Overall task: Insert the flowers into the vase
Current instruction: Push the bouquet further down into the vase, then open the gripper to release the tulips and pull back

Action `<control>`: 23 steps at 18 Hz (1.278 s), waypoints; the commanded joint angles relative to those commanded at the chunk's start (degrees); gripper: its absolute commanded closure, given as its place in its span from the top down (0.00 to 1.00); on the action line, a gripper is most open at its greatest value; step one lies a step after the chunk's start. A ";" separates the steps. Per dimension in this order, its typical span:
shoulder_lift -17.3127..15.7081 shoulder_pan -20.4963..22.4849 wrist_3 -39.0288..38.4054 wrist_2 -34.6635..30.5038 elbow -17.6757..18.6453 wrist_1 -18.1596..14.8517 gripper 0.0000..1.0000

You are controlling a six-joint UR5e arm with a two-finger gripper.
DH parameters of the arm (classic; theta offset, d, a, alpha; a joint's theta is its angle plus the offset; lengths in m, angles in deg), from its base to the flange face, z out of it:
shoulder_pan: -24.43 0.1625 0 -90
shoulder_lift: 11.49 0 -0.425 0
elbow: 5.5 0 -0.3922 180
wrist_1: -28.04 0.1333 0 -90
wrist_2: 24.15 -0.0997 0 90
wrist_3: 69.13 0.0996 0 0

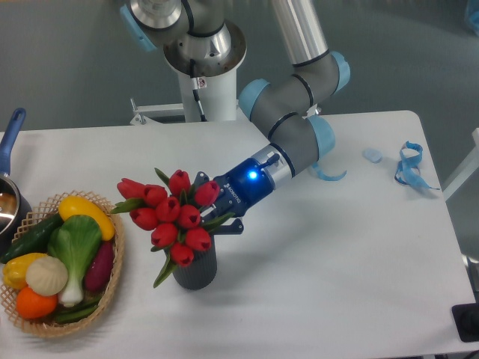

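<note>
I see my gripper (pixel 212 203) near the middle of the table (pixel 337 262), reaching in from about 2 o'clock with a blue light glowing on its wrist. Its fingers are pinching the flowers (pixel 171 215), a bunch of red tulips with green leaves, low down near the stems. The red heads fan out toward 9 o'clock from the gripper and lean that way. The bunch sits right over the vase (pixel 196 268), a small dark grey ribbed pot that stands upright at 6 o'clock from the gripper. The lowest tulip heads and a long green leaf hang over the vase mouth and down its left side. I cannot tell if the stems are inside the mouth, because the flowers hide it. At 9 o'clock from the vase, near the table's left edge, is a wicker basket (pixel 111 288) full of toy vegetables (pixel 63 254). A pan with a blue handle (pixel 9 146) pokes in at the far left. Over at 3 o'clock, well apart from the vase, lies a blue ribbon (pixel 409 166).
</note>
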 joint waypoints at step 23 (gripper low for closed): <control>-6.40 3.59 5.46 -7.09 0.79 0.18 1.00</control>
